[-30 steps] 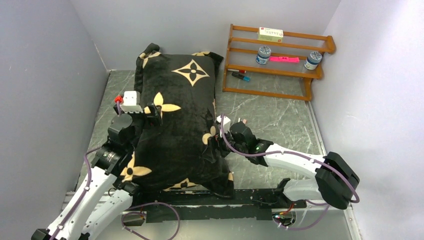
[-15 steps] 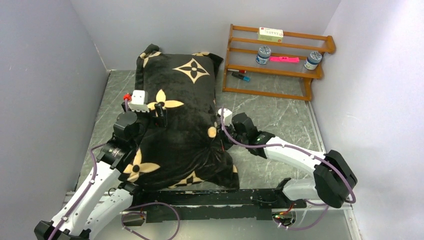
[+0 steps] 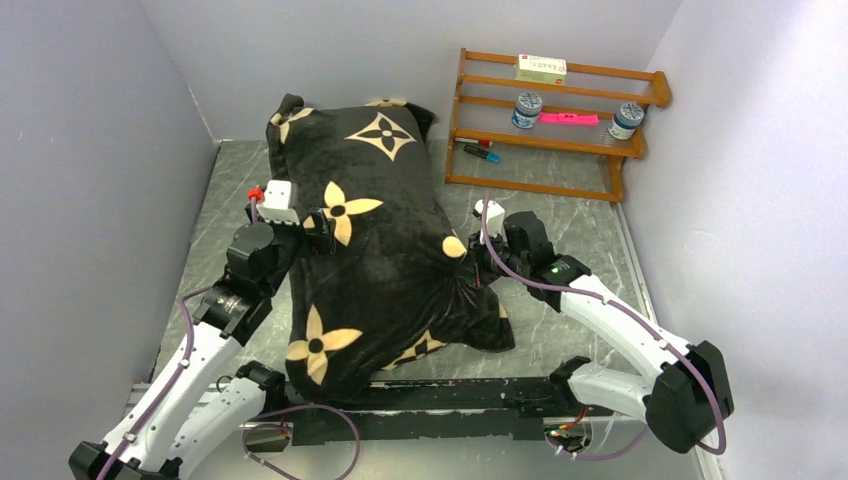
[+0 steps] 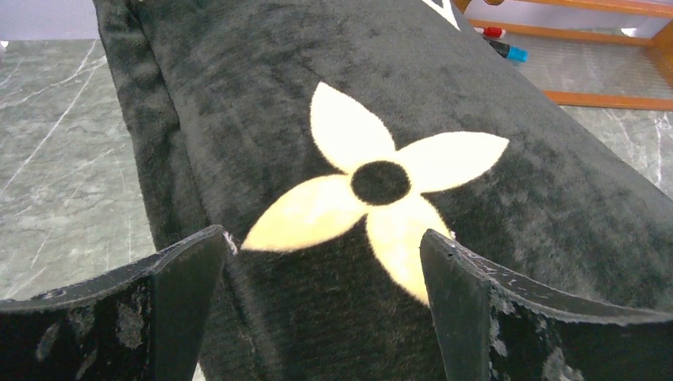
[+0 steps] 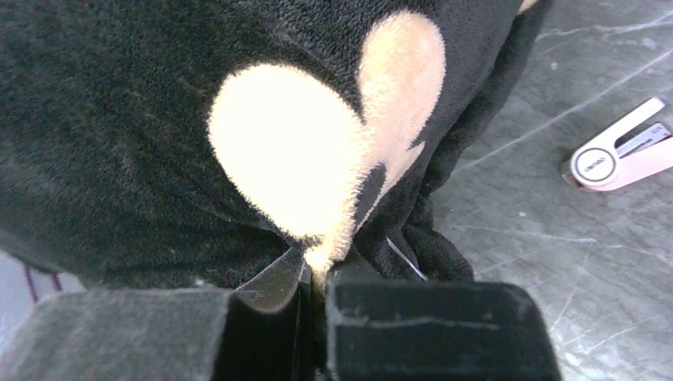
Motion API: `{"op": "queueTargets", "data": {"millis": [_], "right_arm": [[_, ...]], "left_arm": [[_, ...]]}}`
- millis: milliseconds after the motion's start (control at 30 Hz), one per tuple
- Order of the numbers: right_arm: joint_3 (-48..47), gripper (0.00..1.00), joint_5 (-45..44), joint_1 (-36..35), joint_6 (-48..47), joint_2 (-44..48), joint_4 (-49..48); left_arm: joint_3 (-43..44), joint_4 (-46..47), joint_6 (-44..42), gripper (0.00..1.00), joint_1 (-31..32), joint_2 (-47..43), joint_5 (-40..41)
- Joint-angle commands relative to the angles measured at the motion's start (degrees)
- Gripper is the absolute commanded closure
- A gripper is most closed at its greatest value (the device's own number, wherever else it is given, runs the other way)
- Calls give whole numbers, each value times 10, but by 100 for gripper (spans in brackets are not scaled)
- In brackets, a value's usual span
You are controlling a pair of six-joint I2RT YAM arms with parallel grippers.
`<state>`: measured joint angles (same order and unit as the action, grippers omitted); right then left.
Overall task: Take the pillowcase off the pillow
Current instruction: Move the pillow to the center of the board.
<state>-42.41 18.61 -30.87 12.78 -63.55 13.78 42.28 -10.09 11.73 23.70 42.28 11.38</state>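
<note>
The pillowcase (image 3: 385, 255), black plush with tan flower prints, lies lengthwise on the marble table, bulging over the pillow, which is hidden inside it. My left gripper (image 3: 318, 222) hovers over the cover's left side. In the left wrist view this gripper (image 4: 324, 238) stands open, its fingers straddling a tan flower on the pillowcase (image 4: 476, 95). My right gripper (image 3: 482, 278) is at the cover's right edge, where the fabric bunches. Seen from the right wrist, this gripper (image 5: 317, 274) is shut on a pinched fold of the pillowcase (image 5: 143, 143), right below a tan petal.
A wooden rack (image 3: 555, 120) stands at the back right with a box, two jars and a pink marker; markers (image 3: 482, 152) lie beneath it. A small pink-and-white tool (image 5: 615, 155) lies on the table. Grey walls close both sides. A black rail (image 3: 450, 395) runs along the near edge.
My right gripper has shut on the cover's right edge and pulled it rightward and away, swinging the near end of the bundle right. The left gripper has barely moved, staying open.
</note>
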Motion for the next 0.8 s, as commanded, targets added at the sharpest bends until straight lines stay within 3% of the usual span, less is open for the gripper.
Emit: {"op": "queueTargets", "data": {"millis": [0, 200, 300, 367, 500, 533, 767], "right_arm": [[-32, 100, 49, 10, -23, 49, 55], [14, 100, 53, 10, -4, 91, 88], [29, 93, 47, 10, 18, 94, 67], [18, 73, 40, 11, 29, 82, 58], [-58, 21, -3, 11, 23, 39, 53], [-72, 2, -20, 12, 22, 30, 49], [-139, 0, -23, 35, 27, -48, 2]], "left_arm": [[16, 25, -2, 4, -3, 7, -14], [45, 4, 17, 4, -3, 45, -26], [77, -20, 23, 3, -3, 79, -32], [98, -40, 35, 3, -3, 100, -24], [128, -68, 63, 3, -3, 137, -8], [137, -81, 70, 4, -3, 148, -3], [195, -156, 102, 4, -4, 220, -1]]}}
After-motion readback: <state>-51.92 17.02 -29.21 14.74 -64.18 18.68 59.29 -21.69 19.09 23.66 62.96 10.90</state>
